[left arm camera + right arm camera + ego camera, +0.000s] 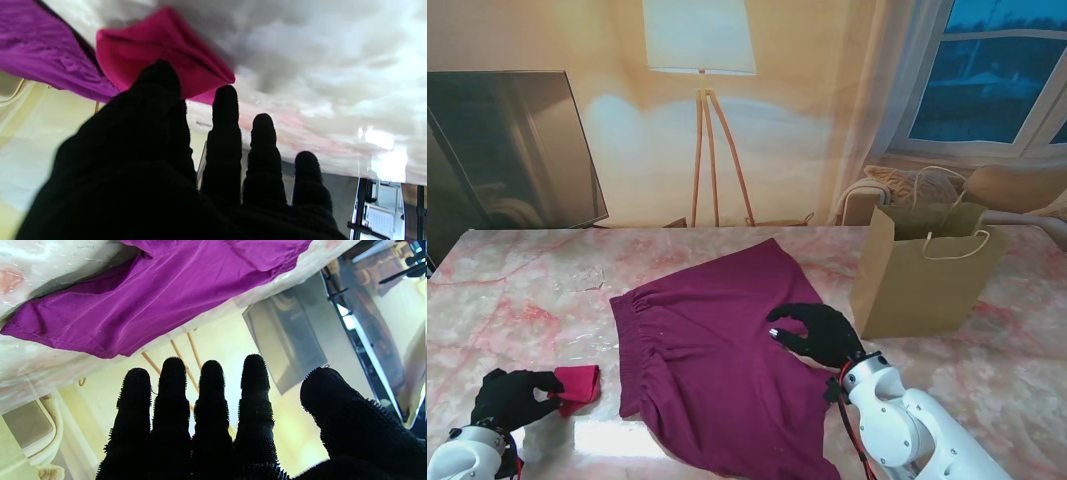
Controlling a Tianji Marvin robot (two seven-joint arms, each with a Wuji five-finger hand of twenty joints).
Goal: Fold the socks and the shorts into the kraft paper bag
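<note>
Stand view: right hand [819, 333] palm-down, fingers spread over shorts [717, 360].

Shorts [717, 350] sprawl over middle of worktop [517, 290], hogging centre. Kraft paper bag [922, 280] upright at far right, mouth open, bare marble all round it. Far left worktop free; red sock [577, 387] near left edge.

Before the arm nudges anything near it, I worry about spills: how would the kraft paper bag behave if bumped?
The kraft paper bag stands upright and open with thin, creased walls, so it probably dents easily. It looks light, so a push would likely slide or tip it on the glossy marble table. Its rope handles flop loosely.
</note>
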